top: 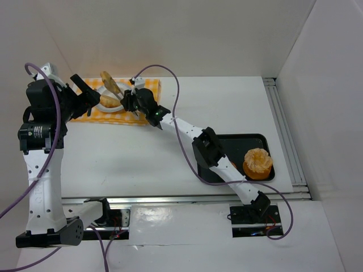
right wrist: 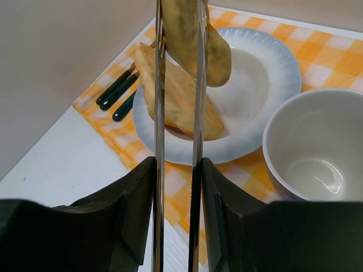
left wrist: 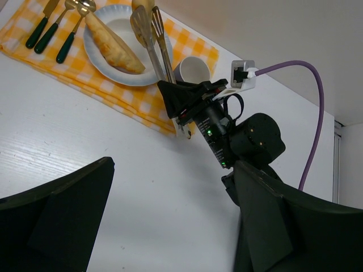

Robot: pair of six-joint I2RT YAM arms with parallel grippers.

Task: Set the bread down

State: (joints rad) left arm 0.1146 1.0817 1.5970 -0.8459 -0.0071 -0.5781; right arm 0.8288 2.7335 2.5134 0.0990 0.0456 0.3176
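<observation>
The right jaws are closed on a pair of tongs (right wrist: 159, 113), and the tongs pinch one roll of the bread (right wrist: 181, 34) by its sides; this probably keeps the metal fingers off the crust and gives extra reach. That roll hangs tilted over the white plate (right wrist: 266, 62), seemingly just clear of it. The second roll (right wrist: 177, 107) already lies flat on the plate, so the held one is likely about to be set down beside it. The plate sits on a yellow checked cloth (right wrist: 334, 62), with a mug (right wrist: 317, 141) just beside it.

The right arm (top: 193, 133) stretches diagonally from its base at the near right across the tabletop (top: 142, 164) to the far left, almost fully extended. The left arm (top: 42, 147) stands tall and folded, its wrist aimed at the plate; the left jaws are spread wide and hold nothing, apparently waiting.
</observation>
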